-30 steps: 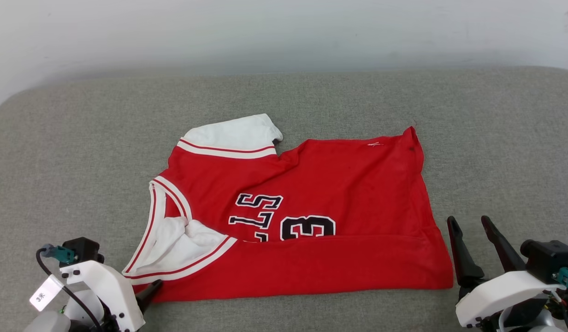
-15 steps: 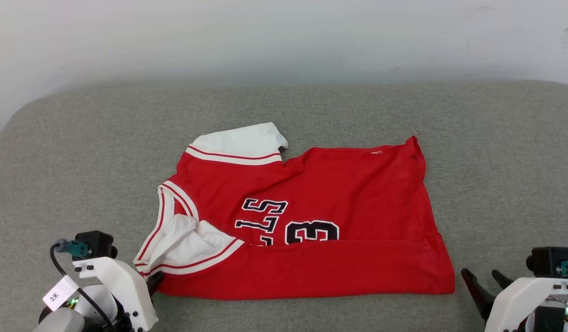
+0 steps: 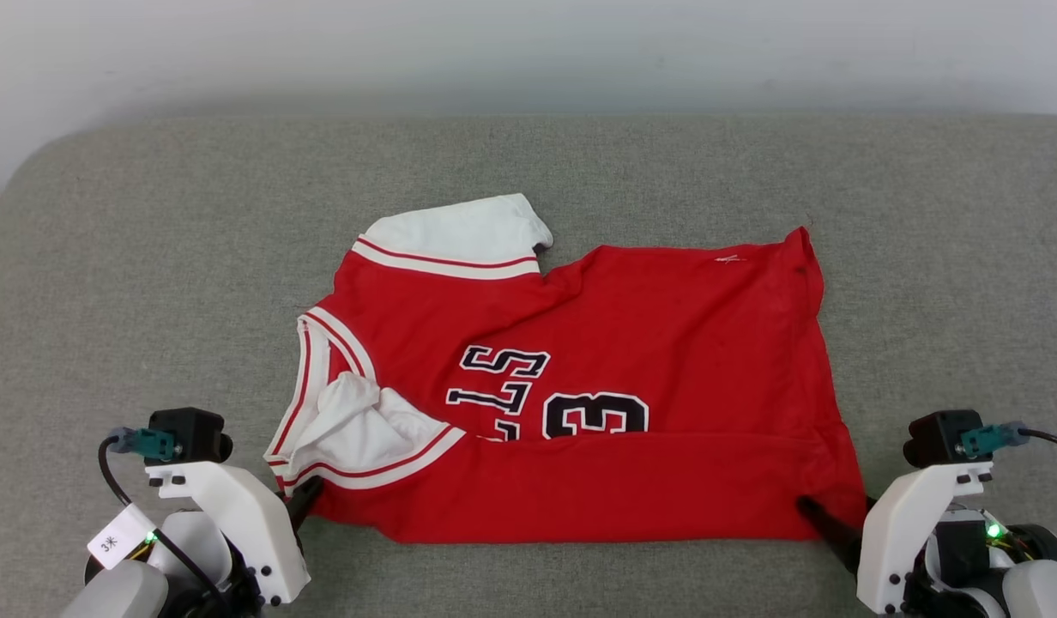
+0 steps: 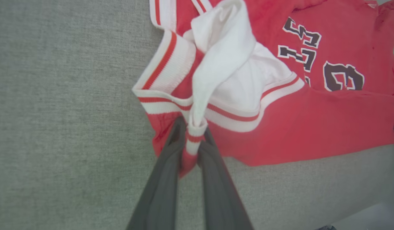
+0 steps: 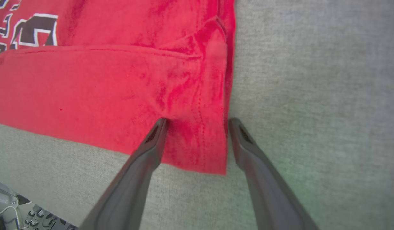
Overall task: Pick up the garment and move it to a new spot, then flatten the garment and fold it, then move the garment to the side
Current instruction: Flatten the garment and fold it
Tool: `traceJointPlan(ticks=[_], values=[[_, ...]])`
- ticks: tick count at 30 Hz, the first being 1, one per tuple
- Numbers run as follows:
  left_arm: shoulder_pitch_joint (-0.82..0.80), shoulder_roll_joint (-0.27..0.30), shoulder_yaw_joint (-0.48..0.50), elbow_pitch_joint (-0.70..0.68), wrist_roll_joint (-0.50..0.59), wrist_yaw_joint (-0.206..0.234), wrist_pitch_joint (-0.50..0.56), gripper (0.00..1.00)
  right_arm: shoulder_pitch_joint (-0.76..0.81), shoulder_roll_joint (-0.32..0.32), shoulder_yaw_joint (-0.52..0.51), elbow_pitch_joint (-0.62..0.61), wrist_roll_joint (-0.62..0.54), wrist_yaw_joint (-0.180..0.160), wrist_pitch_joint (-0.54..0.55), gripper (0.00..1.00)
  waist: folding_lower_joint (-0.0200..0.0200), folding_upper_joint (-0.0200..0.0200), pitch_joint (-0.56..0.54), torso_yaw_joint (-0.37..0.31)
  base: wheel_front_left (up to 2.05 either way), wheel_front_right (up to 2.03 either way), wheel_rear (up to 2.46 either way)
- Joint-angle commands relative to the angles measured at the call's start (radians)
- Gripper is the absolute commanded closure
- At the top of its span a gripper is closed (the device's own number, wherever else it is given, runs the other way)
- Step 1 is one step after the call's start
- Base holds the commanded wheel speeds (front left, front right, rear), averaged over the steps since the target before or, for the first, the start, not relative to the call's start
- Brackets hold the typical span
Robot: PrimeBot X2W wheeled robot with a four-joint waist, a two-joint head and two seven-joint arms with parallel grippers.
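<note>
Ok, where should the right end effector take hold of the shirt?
Grip the shirt at its near right hem corner, coming from the near edge. It lies flat between the fingers of the open right end effector; the left end effector pinches the opposite near corner.

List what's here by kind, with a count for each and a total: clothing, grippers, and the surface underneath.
garment, red with white sleeves: 1
grippers, the left gripper and the right gripper: 2
grey padded surface: 1
Total: 4
</note>
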Motion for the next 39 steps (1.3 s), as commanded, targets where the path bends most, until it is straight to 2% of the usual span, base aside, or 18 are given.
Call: traceJointPlan(ticks=[1, 2, 3, 4, 5, 6, 18, 24, 32, 35, 39], values=[[-0.009, -0.005, -0.002, -0.004, 0.004, 0.002, -0.003, 1.0, -0.009, -0.001, 0.024, 0.033, 0.011, -0.001, 0.019, 0.0, 0.0, 0.0, 0.014, 0.004, 0.0, 0.0, 0.0], [-0.01, -0.007, -0.002, -0.004, 0.003, 0.001, -0.004, 1.0, -0.015, -0.001, 0.034, 0.049, 0.015, -0.001, 0.028, 0.0, 0.0, 0.0, 0.019, 0.006, 0.0, 0.0, 0.0], [-0.011, -0.008, -0.002, -0.003, 0.003, 0.001, -0.007, 1.0, -0.018, -0.002, 0.043, 0.062, 0.019, -0.001, 0.032, 0.05, 0.0, 0.0, 0.021, 0.006, 0.0, 0.0, 0.0], [-0.011, -0.01, -0.003, -0.002, 0.004, 0.0, -0.01, 1.0, -0.021, -0.001, 0.05, 0.073, 0.021, -0.001, 0.03, 0.6, 0.0, 0.0, 0.022, 0.007, 0.0, 0.0, 0.0], [-0.011, -0.011, -0.003, -0.002, 0.004, -0.001, -0.011, 1.0, -0.026, -0.002, 0.056, 0.082, 0.025, -0.001, 0.029, 0.94, 0.0, 0.0, 0.023, 0.008, 0.0, 0.0, 0.0], [-0.011, -0.012, -0.003, -0.001, 0.005, -0.002, -0.013, 1.0, -0.028, -0.005, 0.062, 0.091, 0.027, -0.001, 0.033, 1.0, 0.0, 0.0, 0.023, 0.008, 0.0, 0.0, 0.0], [0.101, -0.013, 0.014, -0.045, -0.003, 0.016, -0.083, 1.0, -0.02, -0.047, 0.09, 0.067, 0.036, -0.001, 0.007, 1.0, 0.0, 0.0, -0.078, -0.012, 0.0, 0.0, 0.0], [0.207, 0.008, 0.026, -0.089, -0.024, 0.046, -0.09, 1.0, 0.047, -0.054, 0.087, 0.026, 0.046, -0.001, 0.02, 1.0, 0.0, 0.0, -0.146, -0.017, 0.0, 0.0, 0.0], [0.331, 0.049, 0.052, -0.151, -0.053, 0.095, -0.079, 1.0, 0.164, -0.05, 0.053, -0.068, 0.06, -0.001, 0.063, 1.0, 0.0, 0.0, -0.182, -0.018, 0.0, 0.0, 0.0], [0.365, 0.053, 0.055, -0.154, -0.069, 0.099, -0.072, 1.0, 0.208, -0.045, 0.036, -0.092, 0.056, -0.001, 0.079, 1.0, 0.0, 0.0, -0.187, -0.016, 0.0, 0.0, 0.0], [0.373, 0.035, 0.04, -0.13, -0.082, 0.082, -0.067, 1.0, 0.248, -0.022, 0.017, -0.093, 0.051, -0.001, 0.076, 1.0, 0.0, 0.0, -0.186, -0.017, 0.0, 0.0, 0.0]])
